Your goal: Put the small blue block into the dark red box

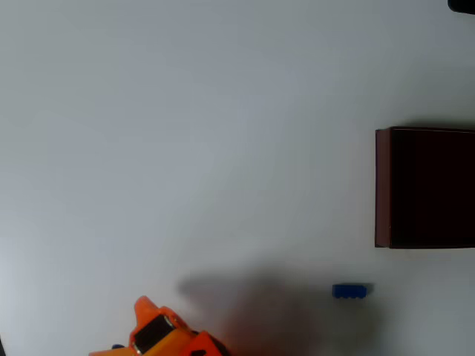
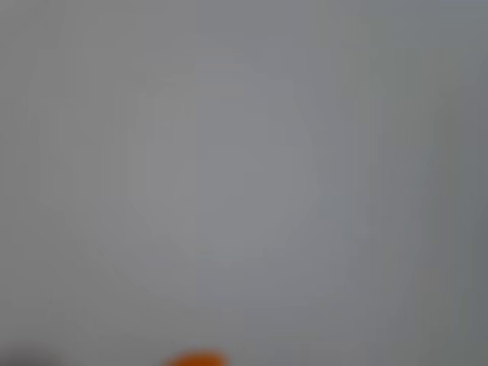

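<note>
The orange hand sits at the bottom edge of the overhead view, its jaws shut. The small blue block, bumpy-edged, lies lower right on the counter, just below the dark red box. Being tiny, it could be nudged or slip aside in a misaligned pinch.
</note>
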Robot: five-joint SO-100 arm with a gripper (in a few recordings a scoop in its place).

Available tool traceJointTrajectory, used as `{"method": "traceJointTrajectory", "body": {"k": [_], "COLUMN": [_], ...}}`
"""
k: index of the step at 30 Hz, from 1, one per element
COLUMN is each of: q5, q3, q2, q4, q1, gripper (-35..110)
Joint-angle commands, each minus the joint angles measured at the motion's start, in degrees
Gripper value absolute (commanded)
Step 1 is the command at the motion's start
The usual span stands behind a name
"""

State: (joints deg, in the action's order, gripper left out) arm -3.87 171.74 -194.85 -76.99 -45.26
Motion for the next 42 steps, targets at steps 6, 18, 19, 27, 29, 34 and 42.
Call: {"method": "traceJointTrajectory", "body": {"k": [6,18,19,27,29,34,42], "q5": [-0.7,-2.9,-3.5,-9.5,-11.6,-21.3,-35.1], "q3": [1.2,-4.2,-6.6,-30.6,-37.7,-55.8,-66.4], "q2": [-0.4,-0.3,-0.2,17.5,26.2,44.2,58.1], "q4": [-0.8,-1.8,-3.3,-7.4,-7.3,-11.5,-20.8], "q1": [-0.6,-0.3,1.1,28.4,35.7,51.2,73.4], "gripper": [0,7,8,11,7,0,0]}}
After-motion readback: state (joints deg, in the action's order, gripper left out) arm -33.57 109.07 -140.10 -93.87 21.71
